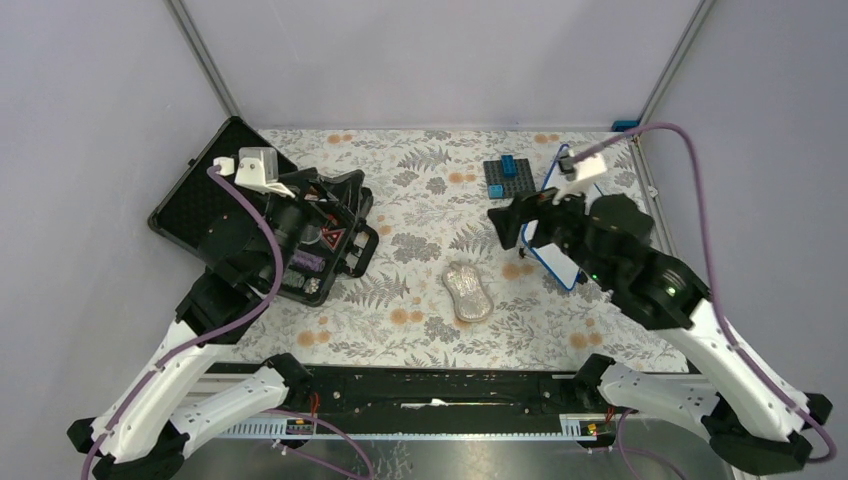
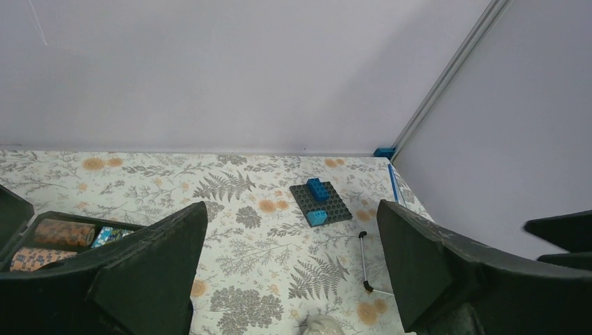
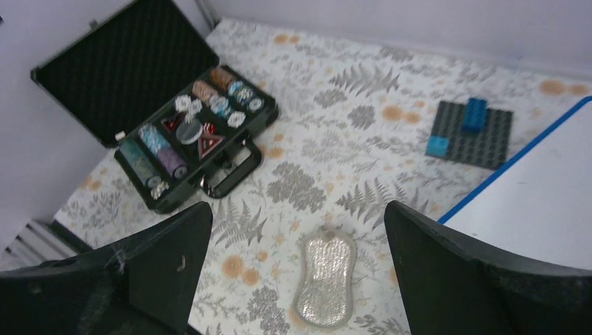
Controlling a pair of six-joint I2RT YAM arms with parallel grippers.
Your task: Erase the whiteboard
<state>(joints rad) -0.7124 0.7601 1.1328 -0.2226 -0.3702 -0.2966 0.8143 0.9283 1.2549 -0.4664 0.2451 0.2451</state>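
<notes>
Whiteboard (image 3: 541, 192): propped up at a tilt on its stand near the right edge of the tabletop, far half; thin blue frame, smooth white face. Visible stretch bare of marks, the rest hidden under the right arm.
Right end effector (image 3: 297, 234): released, fingers spread wide with nothing between them. Hovering over the board's inner edge and tilted toward the middle of the tabletop, likely lining up on the pad.
Silvery pad (image 3: 325, 279): peanut-shaped, glittery, soft-looking weave. Flat near the middle of the tabletop, apart from the board, untouched. Probably the wiper, so needing a pick first.
Left end effector (image 2: 292, 223): also released and empty. Held high over the open case by the left edge, well out of the way, facing the far right corner.
Case (image 3: 185, 132): black hard shell, egg-crate foam lid thrown back, rolls and discs in compartments. No part in this job, by the look of it.
Studded plate (image 1: 508, 177): dark grey with blue bricks clipped on, near the far edge, close to the board. Worth avoiding on a wide wipe.
Thin stick (image 2: 364, 262): pale shaft, dark tip, lying between plate and pad. A leg of the whiteboard's stand.
Progress: nothing gripped, wiping not yet begun.
</notes>
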